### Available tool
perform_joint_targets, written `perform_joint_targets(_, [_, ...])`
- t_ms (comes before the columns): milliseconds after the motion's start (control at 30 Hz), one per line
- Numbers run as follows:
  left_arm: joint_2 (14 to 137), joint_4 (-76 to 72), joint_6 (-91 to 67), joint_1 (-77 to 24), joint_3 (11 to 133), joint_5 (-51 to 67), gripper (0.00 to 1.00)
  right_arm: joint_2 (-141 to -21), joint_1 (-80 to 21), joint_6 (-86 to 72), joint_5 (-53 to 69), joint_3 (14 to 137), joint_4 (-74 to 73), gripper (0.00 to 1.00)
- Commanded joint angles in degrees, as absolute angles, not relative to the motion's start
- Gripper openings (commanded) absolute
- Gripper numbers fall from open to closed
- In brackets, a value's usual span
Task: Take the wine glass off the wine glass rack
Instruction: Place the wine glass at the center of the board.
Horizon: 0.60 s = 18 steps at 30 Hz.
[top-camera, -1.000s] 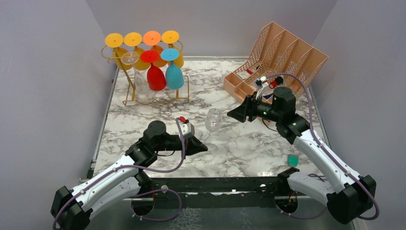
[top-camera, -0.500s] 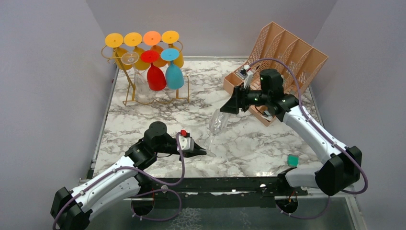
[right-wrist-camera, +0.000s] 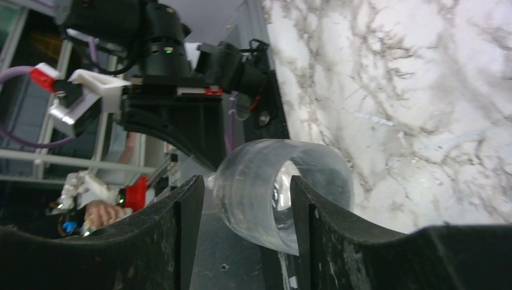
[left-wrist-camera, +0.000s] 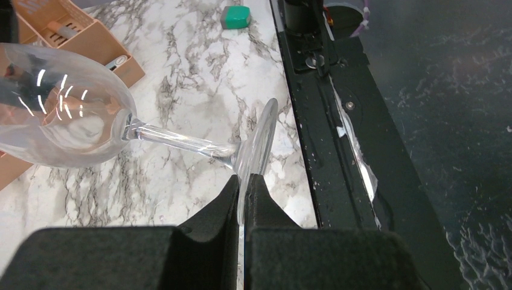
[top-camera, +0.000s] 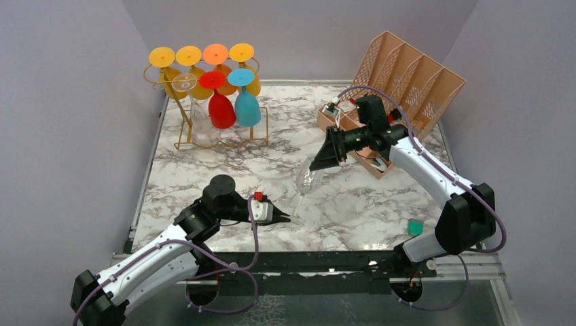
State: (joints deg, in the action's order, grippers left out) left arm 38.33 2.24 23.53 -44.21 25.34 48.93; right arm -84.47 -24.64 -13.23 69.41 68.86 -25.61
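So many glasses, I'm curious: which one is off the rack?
The clear wine glass tilted at mid-table, foot pinched by the left gripper; the others hang upside down on the gold rack.

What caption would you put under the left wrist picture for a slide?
Left tool pinches the clear wine glass by its foot rim, bowl tilted over the marble table.

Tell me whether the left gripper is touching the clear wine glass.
Touching. The left wrist view shows the left gripper pinched on the foot of the clear wine glass.

Plain grey walls (top-camera: 68, 136) enclose a white marble-patterned table (top-camera: 204, 170) on three sides.
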Motion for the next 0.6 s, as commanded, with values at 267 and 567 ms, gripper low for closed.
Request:
perform_joint_targets(267, [41.01, 5.42, 33.58, -44.12, 29.40, 41.03, 0.00, -85.00, -25.75, -13.92, 82.89, 66.80, -29.50, 0.42])
perform_joint_targets(567, [42.32, 6.22, 35.88, -44.18, 29.65, 36.27, 0.00, -84.63, -27.48, -12.31, 82.31, 65.91, -31.29, 0.16])
